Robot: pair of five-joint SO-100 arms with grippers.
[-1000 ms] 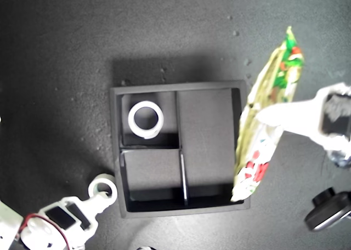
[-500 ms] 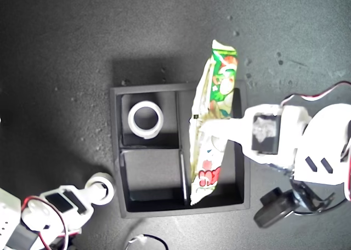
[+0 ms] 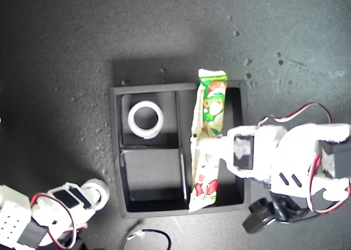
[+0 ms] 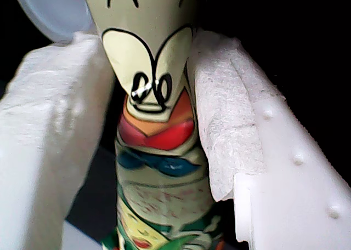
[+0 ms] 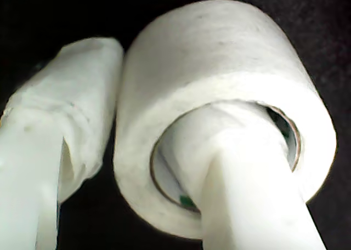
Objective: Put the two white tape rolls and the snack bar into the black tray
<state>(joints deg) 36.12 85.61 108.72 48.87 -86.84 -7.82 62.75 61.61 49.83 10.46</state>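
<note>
Both grippers loaded: bar over the tray, thick roll outside it.

My first gripper (image 3: 211, 147) pinches the snack bar (image 3: 207, 137) at its middle, padded fingers (image 4: 55, 146) tight on both sides of the wrapper. The bar lies lengthwise over the long compartment on the exterior view's right of the black tray (image 3: 117, 151), its ends reaching both rims. My second gripper (image 3: 93, 195) clamps the thick roll (image 5: 219, 96), one finger through its hole and one against its outside, just off the tray's lower left corner in the exterior view. The wide roll (image 3: 146, 119) sits in the upper left square compartment.
</note>
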